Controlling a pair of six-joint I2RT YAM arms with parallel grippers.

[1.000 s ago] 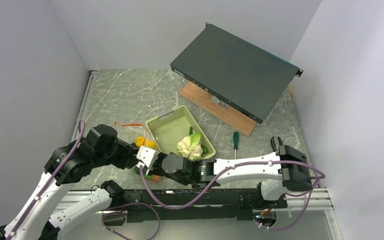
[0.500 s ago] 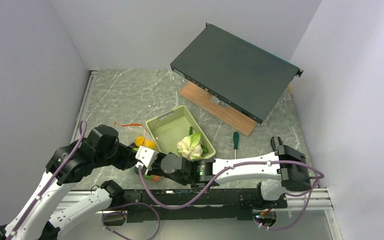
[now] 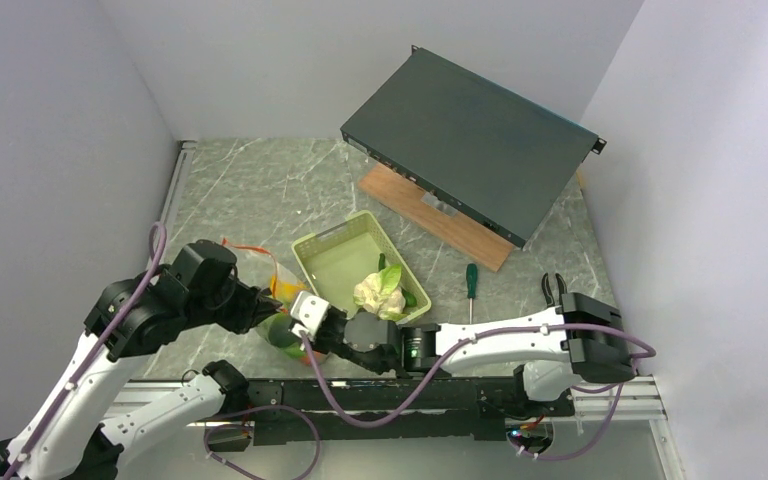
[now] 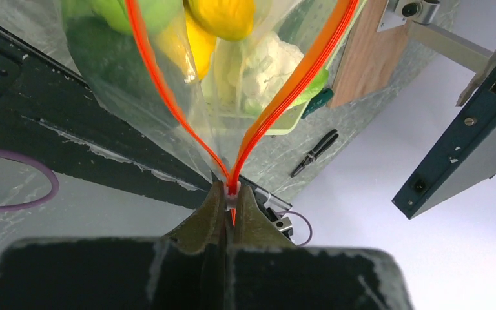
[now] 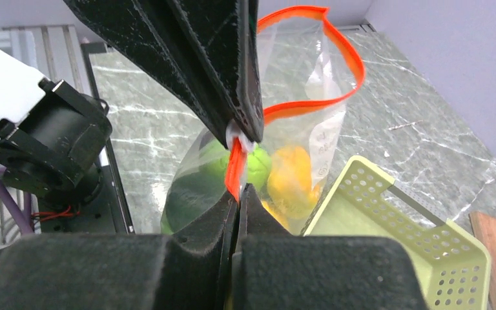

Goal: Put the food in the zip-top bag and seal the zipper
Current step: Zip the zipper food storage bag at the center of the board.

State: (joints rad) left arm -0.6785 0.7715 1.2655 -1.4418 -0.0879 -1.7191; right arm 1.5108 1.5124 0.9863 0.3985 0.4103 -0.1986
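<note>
Grey marbled bench [image 3: 260, 190], pale walls on three sides. Near its front edge, left of the middle, the left gripper [image 4: 230, 194] has just clamped down. A second ago its jaws were partly apart; now they are pressed together on the corner of the zipper [image 4: 284, 97], where the two orange strips meet. The bag [image 3: 282, 292] hangs from that pinch and has swung up and a little toward the left edge. A green piece [image 5: 200, 177] and a yellow piece [image 5: 290, 171] of the food are inside. Its mouth gapes, the strips running apart from the corner.

Just beside it, the right gripper [image 5: 239, 194] stays clenched on the same strip, directly below the left one's hold.

To the right, the basket [image 3: 335, 245] holds the cauliflower [image 3: 375, 290] and something green beside it, so filling looks unfinished. With both grippers on one corner, the setup looks ready either for holding the mouth open or for pressing along the strip to seal it.
</note>
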